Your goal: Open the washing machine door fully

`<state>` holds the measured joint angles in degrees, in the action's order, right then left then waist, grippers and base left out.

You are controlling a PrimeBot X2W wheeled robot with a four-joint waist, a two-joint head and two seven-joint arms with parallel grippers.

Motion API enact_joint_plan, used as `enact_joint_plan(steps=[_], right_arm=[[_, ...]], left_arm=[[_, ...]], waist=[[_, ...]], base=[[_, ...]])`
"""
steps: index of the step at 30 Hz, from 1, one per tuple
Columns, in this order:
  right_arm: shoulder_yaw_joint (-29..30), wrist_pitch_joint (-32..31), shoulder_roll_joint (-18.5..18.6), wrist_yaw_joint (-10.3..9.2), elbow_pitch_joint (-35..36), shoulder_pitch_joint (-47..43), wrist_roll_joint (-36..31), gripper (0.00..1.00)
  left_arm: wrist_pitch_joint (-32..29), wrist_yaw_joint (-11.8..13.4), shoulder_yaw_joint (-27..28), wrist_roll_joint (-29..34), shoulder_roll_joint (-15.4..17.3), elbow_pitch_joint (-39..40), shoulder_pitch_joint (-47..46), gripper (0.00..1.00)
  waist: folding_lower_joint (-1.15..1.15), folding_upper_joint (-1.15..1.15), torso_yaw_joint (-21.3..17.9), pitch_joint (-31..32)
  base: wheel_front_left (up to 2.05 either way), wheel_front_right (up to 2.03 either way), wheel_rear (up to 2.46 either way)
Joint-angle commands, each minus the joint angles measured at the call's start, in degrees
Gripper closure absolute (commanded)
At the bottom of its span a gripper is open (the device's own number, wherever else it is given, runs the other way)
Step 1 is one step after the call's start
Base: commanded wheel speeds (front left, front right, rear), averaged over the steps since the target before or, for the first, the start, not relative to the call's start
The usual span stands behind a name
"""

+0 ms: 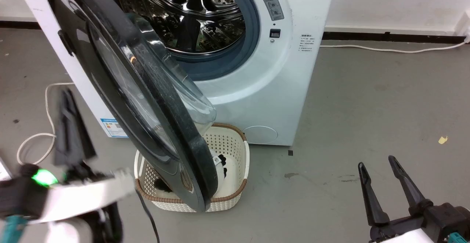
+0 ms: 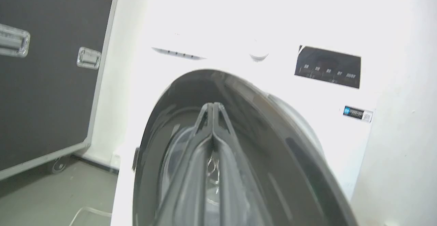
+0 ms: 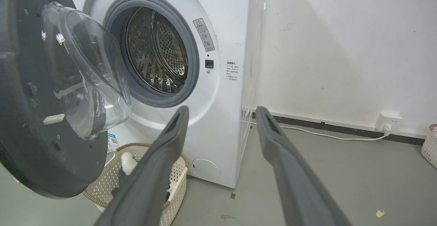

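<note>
The washing machine door (image 1: pixel 154 100) is a big glossy black disc with a clear glass bowl, swung partway out from the white washing machine (image 1: pixel 271 89), its edge turned toward me. The steel drum (image 1: pixel 191 11) is exposed. My left gripper (image 1: pixel 67 96) is shut and empty at the lower left, left of the door. In the left wrist view its fingertips (image 2: pixel 212 107) point at the door's outer face (image 2: pixel 273 144); contact cannot be told. My right gripper (image 1: pixel 378 162) is open low at the right, apart from the machine. The right wrist view shows the door's inner side (image 3: pixel 30 123).
A cream perforated basket (image 1: pixel 231 144) sits on the floor under the door's lower edge. White cables lie at the left (image 1: pixel 47 100) and along the wall (image 1: pixel 385 48). A black flight case (image 2: pixel 44 82) stands beside the machine. Open grey floor stretches to the right.
</note>
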<state>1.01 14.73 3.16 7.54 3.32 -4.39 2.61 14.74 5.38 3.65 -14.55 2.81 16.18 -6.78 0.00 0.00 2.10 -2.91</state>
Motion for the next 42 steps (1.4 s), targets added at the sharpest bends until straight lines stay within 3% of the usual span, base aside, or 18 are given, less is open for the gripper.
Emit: enact_joint_plan(steps=[1, 6, 13, 24, 28, 35, 42], right_arm=[[0.01, 0.27, -0.28, -0.05, 0.01, 0.44, 0.34, 0.00], [0.05, 0.27, -0.28, -0.05, -0.34, 0.49, 0.81, 0.00], [-0.02, 0.27, -0.28, -0.05, -0.84, 0.44, 1.53, 0.00], [-0.13, 0.27, -0.28, -0.05, -1.92, 1.06, 2.78, 0.00], [-0.33, 0.27, -0.28, -0.05, -2.00, 1.35, 2.98, 0.00], [-0.37, 0.27, -0.28, -0.05, -2.23, 1.36, 3.13, 0.00], [-0.27, 0.27, -0.28, -0.05, -2.80, 0.70, 3.23, 0.00]], left_arm=[[0.26, 0.14, 0.19, 0.51, 0.07, 1.28, -1.27, 1.00], [0.26, -0.49, -2.27, 2.26, 0.07, 7.88, -3.87, 1.00], [-0.74, -1.45, -11.90, 5.06, 0.07, 7.93, -2.49, 1.00], [-10.92, -1.93, -26.84, 2.29, 0.07, -6.58, 2.33, 1.00], [-13.15, -1.42, -27.86, 1.70, 0.07, -11.34, 2.52, 1.00], [-11.52, 0.06, -25.94, 1.50, 0.57, -16.76, 1.45, 1.00], [-10.39, 0.29, -24.96, 0.49, 1.38, -19.14, 2.48, 1.00]], waist=[[0.00, 0.00, -0.13, 0.05], [0.00, 0.00, -0.67, 0.28], [0.00, 0.00, -1.03, 0.33], [0.00, 0.00, -1.18, -0.56], [0.00, 0.00, -1.21, -1.06], [0.00, 0.00, -0.79, -1.64], [0.00, 0.00, 2.08, -0.54]], base=[[0.00, 0.00, 0.00], [0.00, 0.00, 0.00], [0.00, 0.00, 0.00], [0.00, 0.00, 0.00], [0.00, 0.00, 0.00], [0.00, 0.00, 0.00], [0.00, 0.00, 0.00]])
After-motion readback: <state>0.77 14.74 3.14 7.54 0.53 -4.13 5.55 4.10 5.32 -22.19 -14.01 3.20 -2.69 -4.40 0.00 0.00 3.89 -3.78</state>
